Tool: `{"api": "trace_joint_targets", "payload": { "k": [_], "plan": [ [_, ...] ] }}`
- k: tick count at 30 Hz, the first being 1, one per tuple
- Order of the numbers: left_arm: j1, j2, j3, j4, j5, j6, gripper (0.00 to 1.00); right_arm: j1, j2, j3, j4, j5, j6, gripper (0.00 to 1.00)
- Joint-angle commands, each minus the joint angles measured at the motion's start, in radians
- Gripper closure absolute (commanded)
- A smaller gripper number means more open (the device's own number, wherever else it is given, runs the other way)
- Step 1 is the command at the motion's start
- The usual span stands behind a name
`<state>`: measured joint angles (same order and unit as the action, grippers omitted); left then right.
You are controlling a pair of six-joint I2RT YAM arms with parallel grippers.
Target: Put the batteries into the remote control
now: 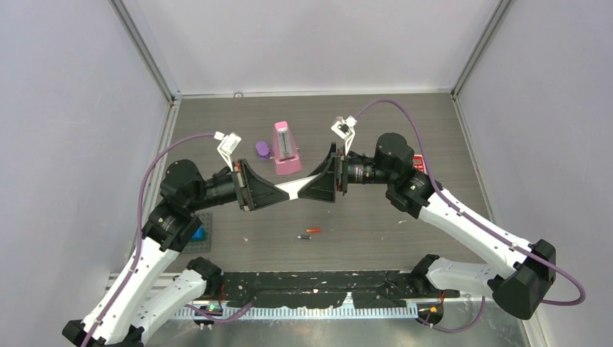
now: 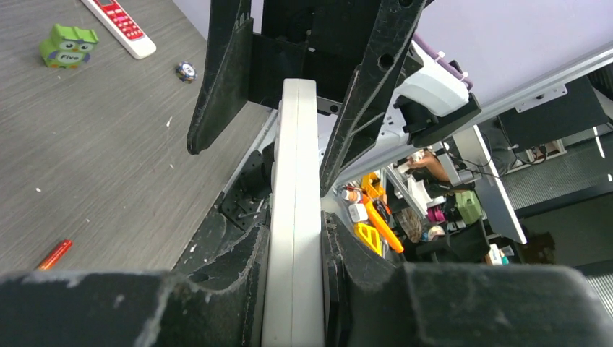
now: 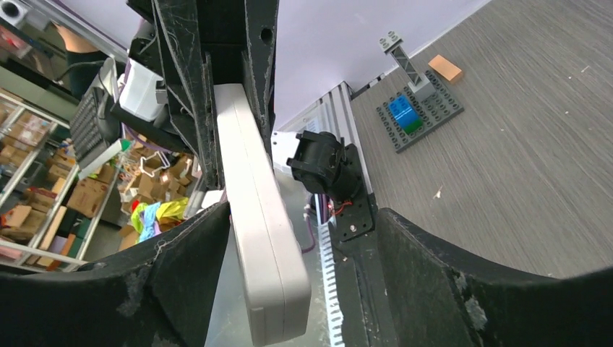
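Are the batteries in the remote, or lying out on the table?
Out: two batteries lie on the table, apart from the white remote held up above it.

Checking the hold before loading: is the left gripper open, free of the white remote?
No, the left gripper is shut on the white remote, fingers pressing both sides.

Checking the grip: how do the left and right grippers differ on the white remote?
Left gripper is shut on the white remote, fingers against both sides; right gripper is open, a gap beside the remote. Left holds one end, right straddles the other. Both face each other above the table.
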<state>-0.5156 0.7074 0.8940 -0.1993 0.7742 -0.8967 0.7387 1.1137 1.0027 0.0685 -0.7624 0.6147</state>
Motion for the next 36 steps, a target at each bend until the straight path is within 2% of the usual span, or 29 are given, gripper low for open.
{"api": "trace_joint_targets", "payload": {
  "k": [1,7,15,19,24,28,32,36],
  "plan": [
    [0.006,-0.012,-0.001,0.132,0.064,-0.067,1.0,0.004,0.0,-0.02,0.171,0.043,0.094,0.22],
    [0.006,-0.024,-0.016,0.15,0.081,-0.073,1.0,0.004,0.008,-0.052,0.268,0.059,0.174,0.19],
    [0.014,-0.029,-0.02,0.148,0.076,-0.074,1.0,0.005,0.02,-0.059,0.292,0.05,0.197,0.18],
    [0.019,-0.033,-0.012,0.156,0.067,-0.096,1.0,0.005,0.027,-0.065,0.278,0.044,0.19,0.28],
    [0.024,-0.046,-0.002,0.193,0.067,-0.159,1.0,0.005,0.039,-0.073,0.259,0.031,0.179,0.51],
    [0.035,-0.056,0.016,0.193,0.078,-0.168,1.0,0.003,0.052,-0.079,0.261,0.025,0.187,0.64],
    [0.065,-0.078,0.009,0.193,0.083,-0.181,1.0,-0.009,0.06,-0.095,0.283,0.018,0.206,0.67],
    [0.094,-0.095,-0.013,0.282,0.102,-0.248,1.0,-0.033,0.061,-0.125,0.35,-0.003,0.248,0.68]
  ]
}}
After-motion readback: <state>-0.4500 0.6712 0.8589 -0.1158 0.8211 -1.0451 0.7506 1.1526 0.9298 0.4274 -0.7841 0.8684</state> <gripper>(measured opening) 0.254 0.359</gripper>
